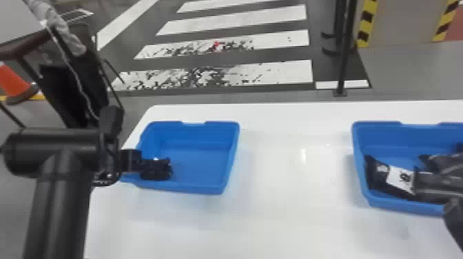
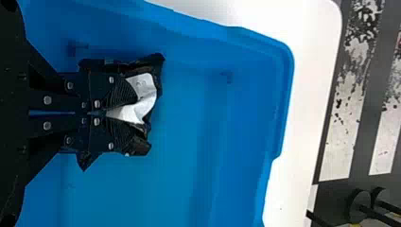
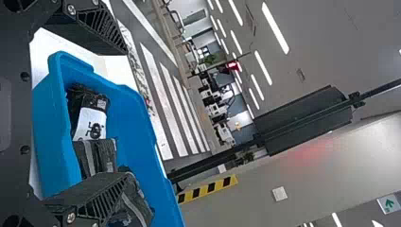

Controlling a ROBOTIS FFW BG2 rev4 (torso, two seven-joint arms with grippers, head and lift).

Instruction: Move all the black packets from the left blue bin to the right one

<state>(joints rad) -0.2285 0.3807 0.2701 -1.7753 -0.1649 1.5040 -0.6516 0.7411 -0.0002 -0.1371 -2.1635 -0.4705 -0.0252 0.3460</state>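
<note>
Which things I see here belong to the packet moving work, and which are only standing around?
For the job:
left blue bin
right blue bin
black packet in left pincer
other packets in right bin
right pincer

Only around:
orange cone
black post
striped markings

The left blue bin [image 1: 182, 189] & the right blue bin [image 1: 377, 132] seem to be of smooth plastic, the white table [image 1: 275, 206] has smooth, glossy surf., & the black packet [image 2: 155, 60] looks like shiny, wrinkled film.
</note>
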